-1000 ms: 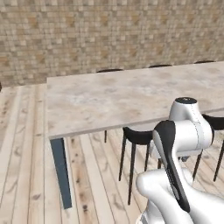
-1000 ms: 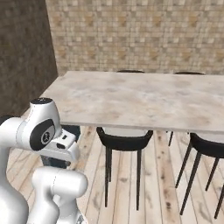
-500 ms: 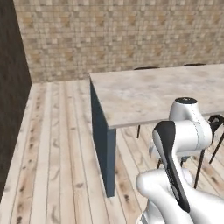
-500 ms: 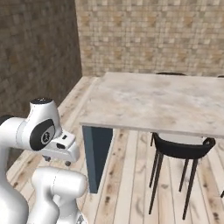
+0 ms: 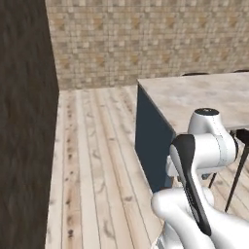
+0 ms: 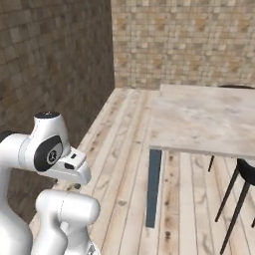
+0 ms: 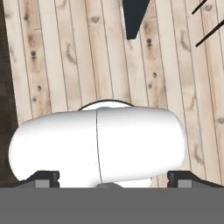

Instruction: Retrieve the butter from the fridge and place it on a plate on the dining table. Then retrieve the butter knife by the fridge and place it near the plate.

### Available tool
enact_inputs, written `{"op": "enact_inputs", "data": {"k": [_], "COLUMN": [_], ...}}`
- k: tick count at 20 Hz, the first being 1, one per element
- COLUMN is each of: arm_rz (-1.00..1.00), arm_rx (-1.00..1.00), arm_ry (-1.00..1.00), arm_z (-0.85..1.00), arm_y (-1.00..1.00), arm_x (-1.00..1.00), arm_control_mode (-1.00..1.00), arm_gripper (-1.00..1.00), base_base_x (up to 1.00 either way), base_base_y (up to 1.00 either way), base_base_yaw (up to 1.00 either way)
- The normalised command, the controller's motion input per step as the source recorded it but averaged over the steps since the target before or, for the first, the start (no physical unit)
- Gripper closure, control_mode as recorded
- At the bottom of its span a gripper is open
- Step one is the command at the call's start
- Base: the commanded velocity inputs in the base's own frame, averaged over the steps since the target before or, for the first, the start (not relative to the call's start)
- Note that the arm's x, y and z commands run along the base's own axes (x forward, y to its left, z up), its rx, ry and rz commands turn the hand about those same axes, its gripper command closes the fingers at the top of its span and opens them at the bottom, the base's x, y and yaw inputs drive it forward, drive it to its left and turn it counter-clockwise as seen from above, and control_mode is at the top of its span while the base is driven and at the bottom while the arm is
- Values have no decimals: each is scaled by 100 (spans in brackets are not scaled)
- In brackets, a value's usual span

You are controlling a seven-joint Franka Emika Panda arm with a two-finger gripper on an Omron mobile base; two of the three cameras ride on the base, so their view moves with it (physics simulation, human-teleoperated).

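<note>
The dining table (image 5: pixel 204 97) (image 6: pixel 199 119) has a bare beige marbled top and stands to the right, on a dark blue leg (image 5: pixel 151 141) (image 6: pixel 154 187). My arm is folded close over the base. In the hand view my gripper (image 7: pixel 116 177) points down at the plank floor. Its fingertips (image 7: pixel 43 177) stand wide apart, open, and hold nothing. The butter, the fridge, the plate and the butter knife are out of view.
A dark wall (image 5: pixel 24 121) runs close along the left, and a tan brick wall (image 5: pixel 146 39) (image 6: pixel 184 40) closes the far end. Black chairs (image 5: pixel 240 141) (image 6: pixel 241 184) stand at the table's near side. Open plank floor (image 5: pixel 97 146) lies between wall and table.
The whole picture has shifted, so the base has moved left. The table has slid to the right of both views and the left wall has come in. The gripper stays open.
</note>
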Motion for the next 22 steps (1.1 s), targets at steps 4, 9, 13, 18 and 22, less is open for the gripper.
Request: {"op": "enact_inputs", "data": {"k": [4, 9, 13, 18, 22], "arm_rz": [0, 0, 0, 0, 0], "arm_rx": [0, 0, 0, 0, 0], "arm_ry": [0, 0, 0, 0, 0], "arm_z": [0, 0, 0, 0, 0], "arm_y": [0, 0, 0, 0, 0], "arm_x": [0, 0, 0, 0, 0], "arm_control_mode": [100, 100, 100, 100, 100], "arm_gripper": [-100, -100, -100, -100, -100], "base_base_x": [31, 30, 84, 100, 100], "base_base_y": [100, 100, 80, 10, -6], "base_base_yaw": [0, 0, 0, 0, 8]}}
